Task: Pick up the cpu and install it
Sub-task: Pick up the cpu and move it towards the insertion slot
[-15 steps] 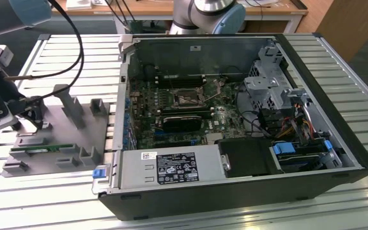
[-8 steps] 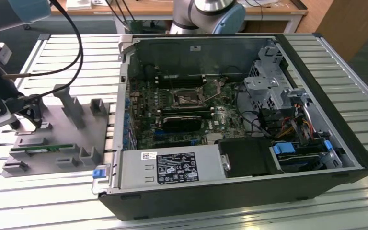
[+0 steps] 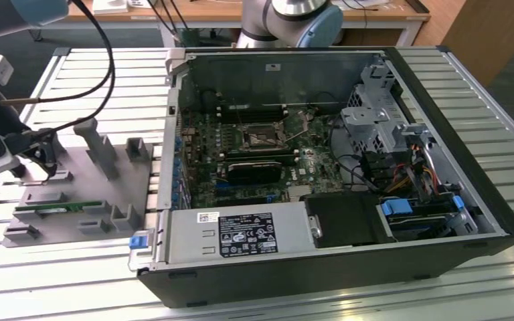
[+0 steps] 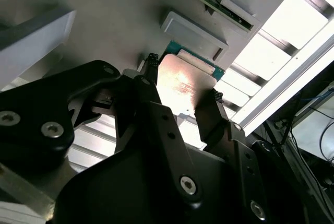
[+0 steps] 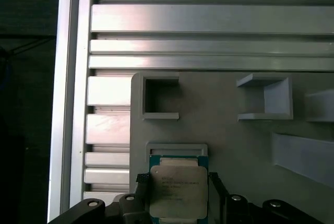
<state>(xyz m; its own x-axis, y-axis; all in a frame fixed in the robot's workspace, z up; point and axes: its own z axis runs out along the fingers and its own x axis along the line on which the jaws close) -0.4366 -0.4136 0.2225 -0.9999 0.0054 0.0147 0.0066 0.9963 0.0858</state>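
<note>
Silver-topped cpu (image 5: 178, 192), both side edges pinched by the claw (image 5: 178, 178), above grey tray (image 5: 235, 145).

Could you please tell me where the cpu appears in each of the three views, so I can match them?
Exterior view: hidden beneath the gripper, over the grey tray at the exterior view's left.
First wrist view: the cpu is held between the fingertips, above the tray.
Second wrist view: the shiny square plate just ahead of the gripper.
Shared landmark: the grey tray.
</note>
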